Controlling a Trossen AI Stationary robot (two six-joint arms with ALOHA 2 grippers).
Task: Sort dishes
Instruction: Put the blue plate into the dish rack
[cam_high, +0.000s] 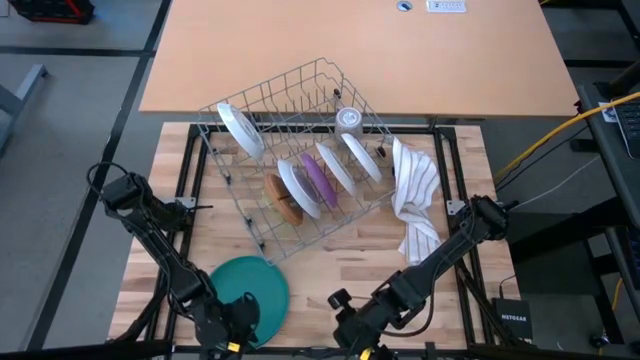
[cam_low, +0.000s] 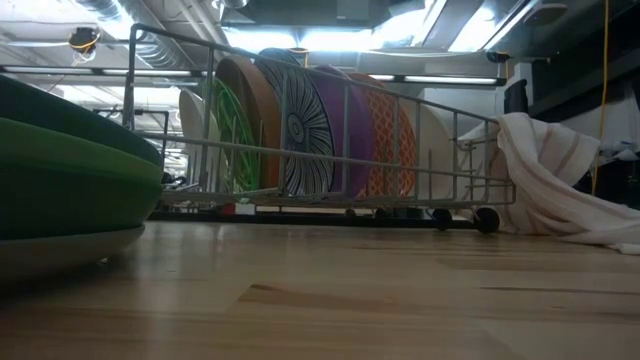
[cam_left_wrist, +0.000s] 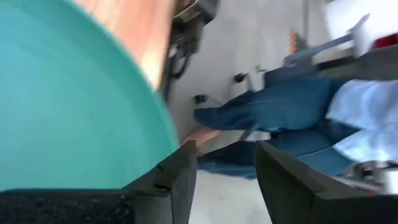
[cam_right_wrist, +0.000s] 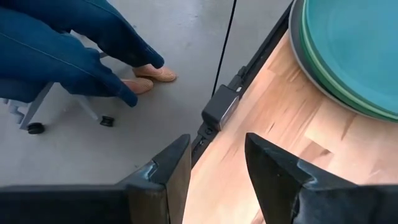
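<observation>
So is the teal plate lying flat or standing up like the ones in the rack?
Lying flat. The teal plate rests on top of a stack on the table, while the rack's dishes stand on edge.

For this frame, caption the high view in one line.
Teal plate stacked at the table's front-left; smaller dishes stand in the wire rack.

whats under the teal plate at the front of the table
Under the teal plate lies a green plate, then a grey one, stacked on the table. Only their rims show; anything lower is covered.
</observation>
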